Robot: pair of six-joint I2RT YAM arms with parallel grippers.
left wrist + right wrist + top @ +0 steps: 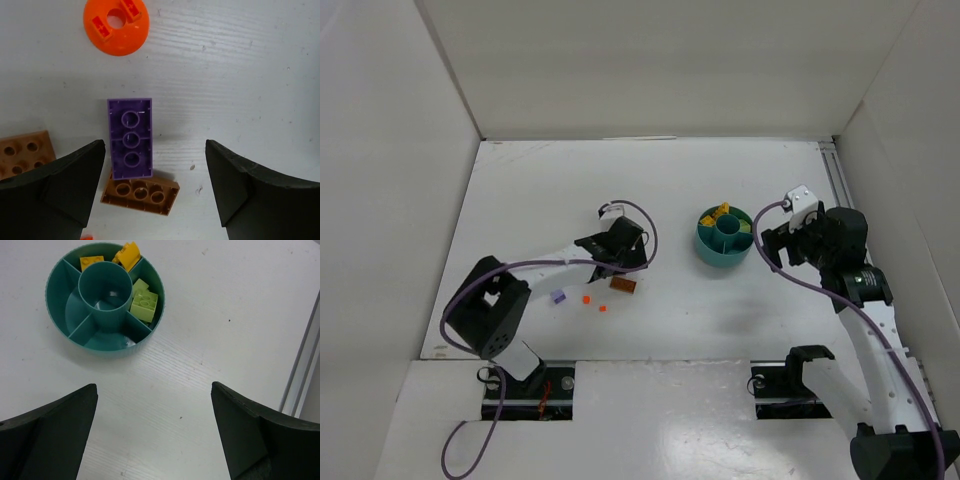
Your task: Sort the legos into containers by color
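Beneath left tool (155,167), rectangular purple brick (130,137)

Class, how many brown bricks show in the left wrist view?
2. One brown brick sits just below the purple brick; the other lies at the left edge, partly cut off. More may be hidden.

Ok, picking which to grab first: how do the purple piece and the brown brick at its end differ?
The purple piece is violet, the brown brick orange-brown. The purple piece points away from the camera; the brown brick lies crosswise. The purple piece looks flat; the brown brick shows a thick side. Both show three circles in a row.
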